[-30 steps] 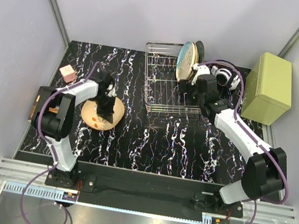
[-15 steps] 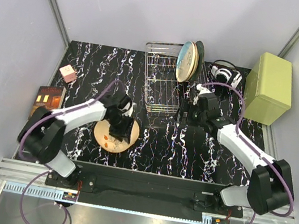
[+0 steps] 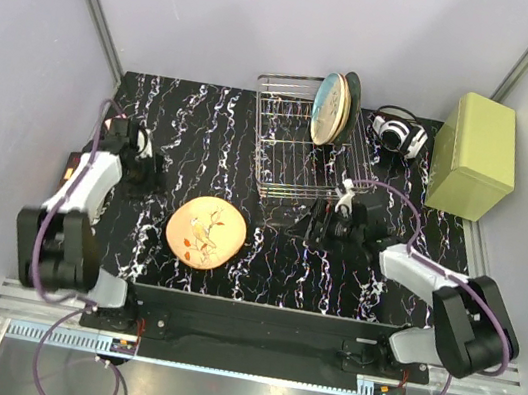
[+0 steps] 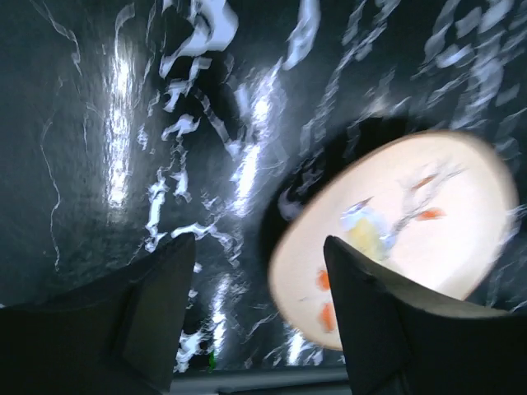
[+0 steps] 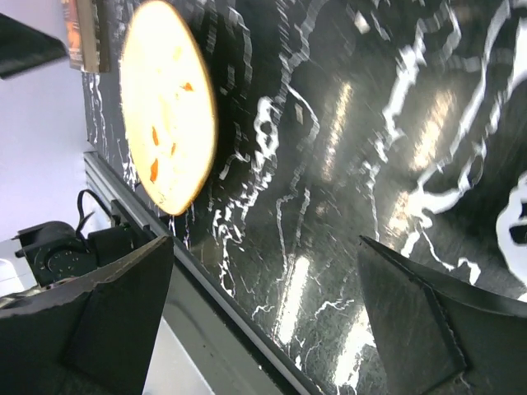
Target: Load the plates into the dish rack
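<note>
While a racked cream plate (image 3: 327, 107) and the dark teal plate (image 3: 354, 89) stand on edge at the dish rack's (image 3: 281, 155) one o'clock corner, a loose cream plate (image 3: 207, 232) lies flat on the table (image 3: 284, 262) at the rack's seven o'clock, so the job's unfinished! From the left wrist, the left gripper (image 4: 259, 321) is spread and empty, with that plate at two o'clock. From the right wrist, the right gripper (image 5: 263, 329) gapes wide and empty, the plate at eleven o'clock.
</note>
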Robot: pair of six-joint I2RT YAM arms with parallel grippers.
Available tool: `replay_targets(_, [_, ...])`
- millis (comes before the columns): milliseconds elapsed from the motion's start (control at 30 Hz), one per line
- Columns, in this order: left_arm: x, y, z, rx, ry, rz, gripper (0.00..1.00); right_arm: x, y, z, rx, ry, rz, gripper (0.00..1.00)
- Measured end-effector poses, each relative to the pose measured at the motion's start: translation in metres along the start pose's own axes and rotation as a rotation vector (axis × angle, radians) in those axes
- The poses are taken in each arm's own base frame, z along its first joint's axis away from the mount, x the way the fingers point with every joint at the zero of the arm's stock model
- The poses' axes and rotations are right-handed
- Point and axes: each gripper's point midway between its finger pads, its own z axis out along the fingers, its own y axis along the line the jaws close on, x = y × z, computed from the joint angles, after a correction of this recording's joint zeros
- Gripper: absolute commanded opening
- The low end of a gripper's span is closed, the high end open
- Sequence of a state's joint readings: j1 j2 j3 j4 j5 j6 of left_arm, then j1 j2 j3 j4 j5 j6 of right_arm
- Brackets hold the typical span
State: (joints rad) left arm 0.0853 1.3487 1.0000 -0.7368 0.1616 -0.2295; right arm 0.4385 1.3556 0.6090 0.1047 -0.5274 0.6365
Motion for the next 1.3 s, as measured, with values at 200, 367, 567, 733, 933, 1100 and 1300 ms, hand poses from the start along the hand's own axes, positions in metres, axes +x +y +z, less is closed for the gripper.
replay_targets(200, [0.034, 0.021, 0.035, 0.031, 0.254, 0.147, 0.66, 0.018, -0.013, 0.009, -0.012, 0.021, 0.107, 0.99])
replay_targets(367, [0.040, 0.013, 0.043, 0.121, 0.288, 0.203, 0.64, 0.011, -0.008, 0.013, -0.042, -0.010, 0.146, 1.00])
replay_targets(567, [0.057, 0.007, 0.061, 0.201, 0.382, 0.181, 0.53, 0.021, -0.029, 0.030, 0.006, 0.020, 0.256, 1.00])
replay_targets(733, [0.070, -0.011, 0.061, 0.317, 0.459, 0.202, 0.39, 0.017, -0.028, 0.038, -0.008, 0.019, 0.331, 0.97])
replay_targets(933, [0.096, -0.042, 0.056, 0.477, 0.587, 0.280, 0.16, 0.018, -0.028, 0.039, -0.014, 0.015, 0.379, 0.97])
replay_targets(1100, [0.126, -0.074, 0.049, 0.587, 0.704, 0.298, 0.03, 0.026, -0.018, 0.048, -0.066, 0.072, 0.380, 0.93])
replay_targets(1300, [0.144, -0.093, 0.047, 0.670, 0.787, 0.259, 0.00, 0.044, -0.006, 0.054, -0.104, 0.135, 0.333, 0.86])
